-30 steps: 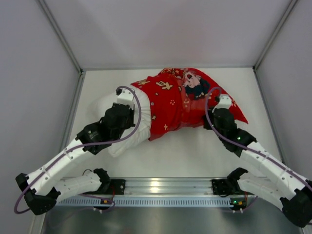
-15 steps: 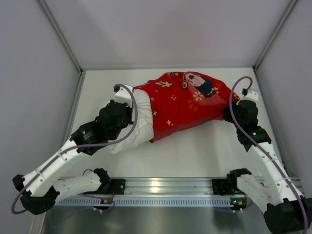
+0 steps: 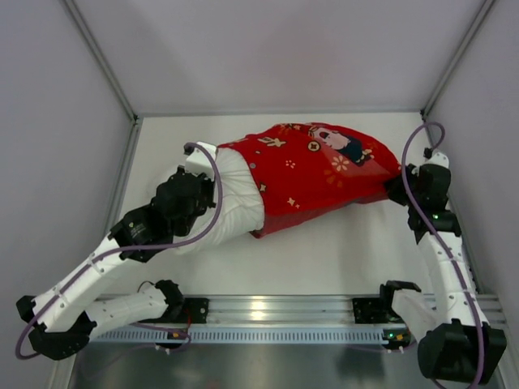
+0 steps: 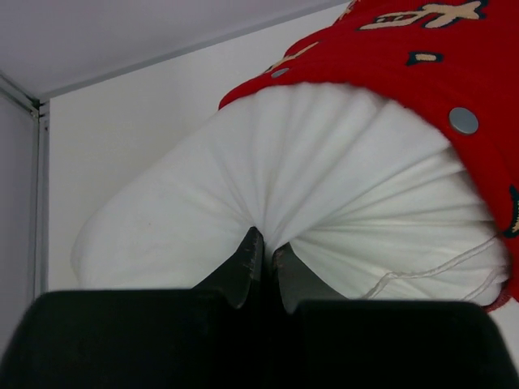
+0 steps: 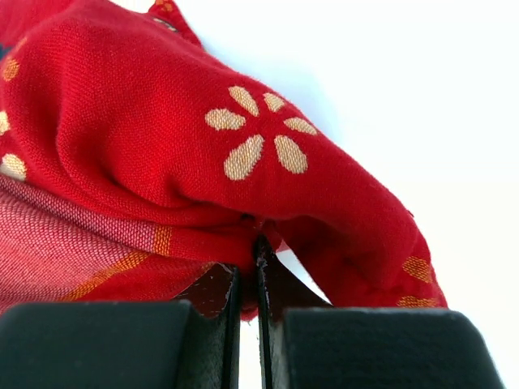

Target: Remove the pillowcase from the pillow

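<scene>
CHANGE: my right gripper (image 5: 258,247), clamped on the pillowcase (image 3: 316,174) corner, has swung out toward the right wall (image 3: 486,121) | HOLD: left gripper (image 4: 263,247) pinched shut on the pillow (image 3: 235,207) at its bare end | MEANS: pillowcase drawn rightward across the table (image 3: 324,259), more white showing, still mostly on

The table (image 3: 324,259) is a flat white surface, bounded by pale walls (image 3: 49,162) on its left, far and right sides. A metal rail (image 3: 276,309) runs along its near edge.

One item is held up off the surface between the two grippers: the pillow (image 3: 235,207). It hangs over the far half of the table, with its long axis running left to right.

- Left end: bare white fabric, gathered into radiating folds.
- Middle to right end: covered by the red printed pillowcase (image 3: 316,174), whose near edge hangs above the table.
- Pillowcase opening: faces left.
</scene>
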Motion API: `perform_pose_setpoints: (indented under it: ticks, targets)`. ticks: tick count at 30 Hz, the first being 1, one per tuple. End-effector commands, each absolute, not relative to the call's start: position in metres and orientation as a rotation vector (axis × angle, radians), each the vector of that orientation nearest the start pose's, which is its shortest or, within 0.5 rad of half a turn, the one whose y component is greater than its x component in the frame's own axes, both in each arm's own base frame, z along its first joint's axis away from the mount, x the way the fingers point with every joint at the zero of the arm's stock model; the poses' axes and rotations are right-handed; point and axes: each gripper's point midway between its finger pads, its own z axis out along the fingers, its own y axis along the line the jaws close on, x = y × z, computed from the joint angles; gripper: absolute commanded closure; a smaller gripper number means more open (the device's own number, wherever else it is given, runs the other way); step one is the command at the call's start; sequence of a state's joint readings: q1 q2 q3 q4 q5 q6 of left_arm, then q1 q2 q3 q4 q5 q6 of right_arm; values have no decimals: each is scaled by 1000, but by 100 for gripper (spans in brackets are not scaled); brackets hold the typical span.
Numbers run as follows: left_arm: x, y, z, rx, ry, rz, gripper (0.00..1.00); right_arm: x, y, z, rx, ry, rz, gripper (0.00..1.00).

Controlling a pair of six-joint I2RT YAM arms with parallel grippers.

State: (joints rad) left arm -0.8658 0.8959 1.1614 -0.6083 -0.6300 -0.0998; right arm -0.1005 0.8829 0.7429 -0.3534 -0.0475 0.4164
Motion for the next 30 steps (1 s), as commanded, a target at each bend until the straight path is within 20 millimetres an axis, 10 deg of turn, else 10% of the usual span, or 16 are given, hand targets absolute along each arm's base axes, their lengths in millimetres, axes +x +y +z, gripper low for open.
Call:
perform_pose_setpoints:
  ticks: [1,30]
  targets:
    - [222,-11,444,-232,1521,174,100,297,-89,203,737,1912,-95,100]
    - [128,124,516,-461,1362,263,100,307,-154,237,960,1789,-102,100]
